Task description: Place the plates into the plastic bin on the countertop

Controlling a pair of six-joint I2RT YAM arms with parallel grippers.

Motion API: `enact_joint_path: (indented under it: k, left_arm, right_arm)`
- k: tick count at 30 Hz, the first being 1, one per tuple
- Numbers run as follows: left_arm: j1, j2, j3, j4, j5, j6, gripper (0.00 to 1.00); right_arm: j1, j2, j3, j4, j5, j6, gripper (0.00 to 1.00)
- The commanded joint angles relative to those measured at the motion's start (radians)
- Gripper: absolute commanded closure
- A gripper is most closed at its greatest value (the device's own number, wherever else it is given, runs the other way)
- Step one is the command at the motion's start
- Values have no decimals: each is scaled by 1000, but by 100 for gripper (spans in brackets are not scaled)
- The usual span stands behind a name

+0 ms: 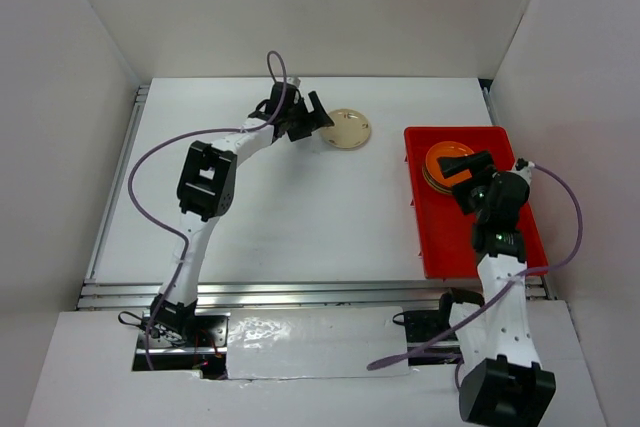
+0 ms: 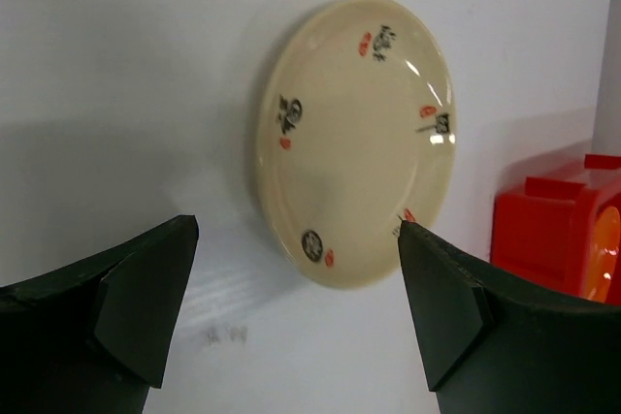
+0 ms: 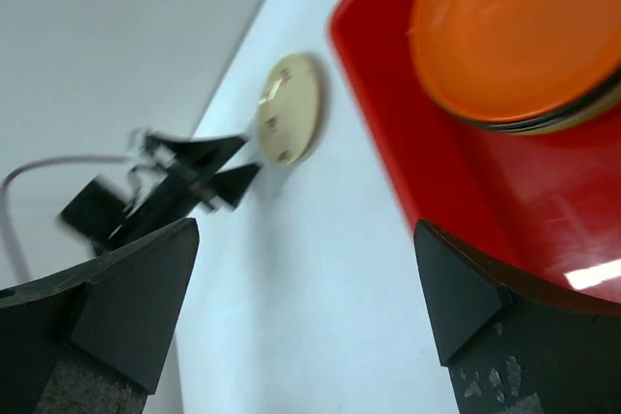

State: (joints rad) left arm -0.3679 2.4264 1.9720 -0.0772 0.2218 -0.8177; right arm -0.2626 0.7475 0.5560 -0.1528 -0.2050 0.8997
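Cream plate (image 1: 348,129) on countertop (image 1: 300,217); left gripper (image 1: 318,121) near — jaws spread.

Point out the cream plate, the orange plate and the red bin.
cream plate (image 2: 354,143), left wrist view, centre of its face.
orange plate (image 3: 514,26), right wrist view, middle of its top face.
red bin (image 1: 445,237), top external view, bare floor near its left wall.
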Motion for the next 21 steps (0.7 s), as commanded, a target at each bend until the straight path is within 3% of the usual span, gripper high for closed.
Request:
enact_joint_path:
  k: [1, 3, 6, 9, 10, 14, 16, 21]
  left_arm:
    - [14, 94, 89, 51, 13, -38, 3]
    - [17, 137, 140, 24, 21, -47, 5]
    - [17, 195, 185, 31, 48, -69, 16]
    - [17, 206, 141, 65, 34, -90, 48]
    - [17, 192, 116, 68, 24, -100, 75]
    - [18, 183, 82, 116, 11, -109, 84]
    - [17, 156, 55, 151, 20, -112, 100]
    - [11, -70, -236, 267, -10, -112, 100]
  right_arm:
    - [59, -72, 15, 6, -85, 11, 0]
    - [83, -92, 33, -8, -83, 15, 0]
    - [111, -102, 54, -27, -93, 10, 0]
    - [114, -120, 56, -31, -108, 11, 0]
    - [115, -125, 56, -31, -111, 13, 0]
    - [126, -109, 53, -19, -120, 7, 0]
    - [129, -97, 41, 10, -123, 7, 0]
    - [189, 21, -31, 191, -189, -1, 0]
